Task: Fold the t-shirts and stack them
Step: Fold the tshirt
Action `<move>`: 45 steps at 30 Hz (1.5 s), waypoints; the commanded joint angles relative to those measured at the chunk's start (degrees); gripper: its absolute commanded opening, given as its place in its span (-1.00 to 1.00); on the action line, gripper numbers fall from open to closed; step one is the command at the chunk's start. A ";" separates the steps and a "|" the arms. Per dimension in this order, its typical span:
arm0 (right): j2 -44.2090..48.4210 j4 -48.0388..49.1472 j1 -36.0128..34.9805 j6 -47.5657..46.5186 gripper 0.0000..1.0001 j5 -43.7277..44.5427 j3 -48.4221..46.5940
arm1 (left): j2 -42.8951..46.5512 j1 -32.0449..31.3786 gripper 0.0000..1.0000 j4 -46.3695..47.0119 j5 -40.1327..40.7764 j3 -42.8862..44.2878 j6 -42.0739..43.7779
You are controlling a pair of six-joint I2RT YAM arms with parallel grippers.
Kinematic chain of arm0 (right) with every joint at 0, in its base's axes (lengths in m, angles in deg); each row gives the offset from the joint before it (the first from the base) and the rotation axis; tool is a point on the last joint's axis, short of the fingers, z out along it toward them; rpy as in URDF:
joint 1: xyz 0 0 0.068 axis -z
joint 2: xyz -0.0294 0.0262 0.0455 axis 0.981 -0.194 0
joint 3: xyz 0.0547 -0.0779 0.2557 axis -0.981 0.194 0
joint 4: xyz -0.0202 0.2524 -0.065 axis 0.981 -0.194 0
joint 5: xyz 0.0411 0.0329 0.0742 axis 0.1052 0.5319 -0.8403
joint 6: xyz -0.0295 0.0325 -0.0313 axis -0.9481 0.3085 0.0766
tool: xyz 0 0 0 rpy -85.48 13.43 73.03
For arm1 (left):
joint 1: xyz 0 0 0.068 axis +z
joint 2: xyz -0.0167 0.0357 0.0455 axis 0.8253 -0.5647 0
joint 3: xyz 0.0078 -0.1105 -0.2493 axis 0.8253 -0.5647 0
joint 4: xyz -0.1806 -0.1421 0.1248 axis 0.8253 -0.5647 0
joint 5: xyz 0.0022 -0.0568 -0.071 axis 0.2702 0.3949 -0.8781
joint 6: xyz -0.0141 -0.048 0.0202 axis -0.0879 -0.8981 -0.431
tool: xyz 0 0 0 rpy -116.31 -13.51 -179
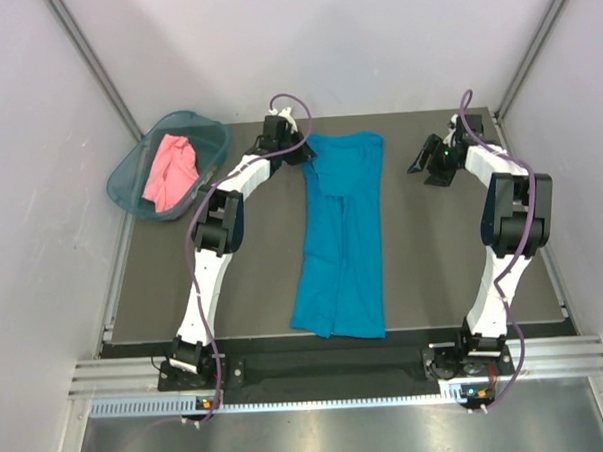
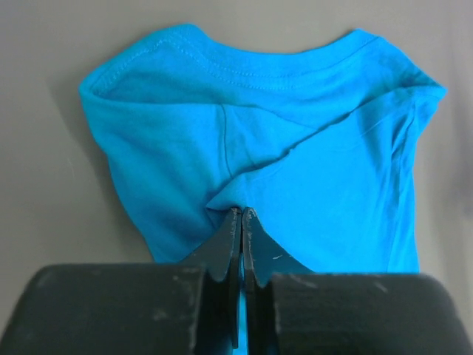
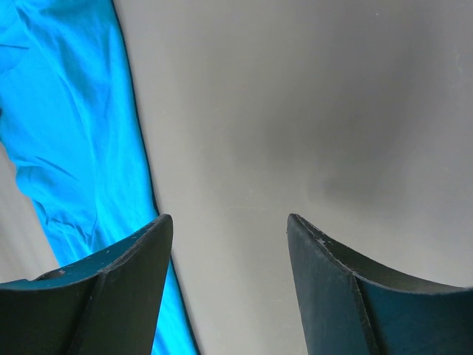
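Note:
The teal-blue t-shirt (image 1: 340,234) lies folded into a long narrow strip down the middle of the dark table, collar end at the far side. My left gripper (image 1: 304,152) sits at its far left corner. In the left wrist view that gripper (image 2: 242,211) is shut on a pinched fold of the blue cloth (image 2: 295,133) below the collar. My right gripper (image 1: 429,166) hovers to the right of the shirt, apart from it. Its jaws (image 3: 229,218) stand open over bare table, the shirt's edge (image 3: 66,133) to their left. The salmon-pink t-shirt (image 1: 171,172) lies crumpled in the basket.
A teal plastic basket (image 1: 129,165) stands at the table's far left corner, partly over the edge. Light walls close in the table on the left, right and far sides. The table surface (image 1: 433,250) is dark grey.

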 commanded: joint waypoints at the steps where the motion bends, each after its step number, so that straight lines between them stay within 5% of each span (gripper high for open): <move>1: 3.89 2.06 -0.36 0.17 0.27 -0.78 -0.26 | 1.32 -0.20 -1.00 3.77 0.35 3.18 0.03; 22: 1.87 1.97 -2.73 1.48 0.25 -0.08 -1.57 | 12.05 -0.11 -1.00 8.26 6.77 -6.84 0.47; 31: -3.49 1.18 -6.95 2.71 0.24 0.36 -11.15 | 10.91 -0.02 -1.00 7.73 6.50 -9.47 -0.06; 38: -10.07 6.80 -8.18 8.86 0.00 -1.48 -18.62 | 11.35 -0.02 -1.00 6.60 8.96 -12.03 1.17; 39: -10.70 6.89 -8.35 10.00 -0.01 -1.92 -19.41 | 10.48 -0.02 -0.97 4.59 9.31 -10.28 1.78; 45: -9.74 1.72 -9.50 6.86 0.00 -2.46 -20.30 | 10.54 -0.02 0.05 -1.58 11.24 -5.69 4.95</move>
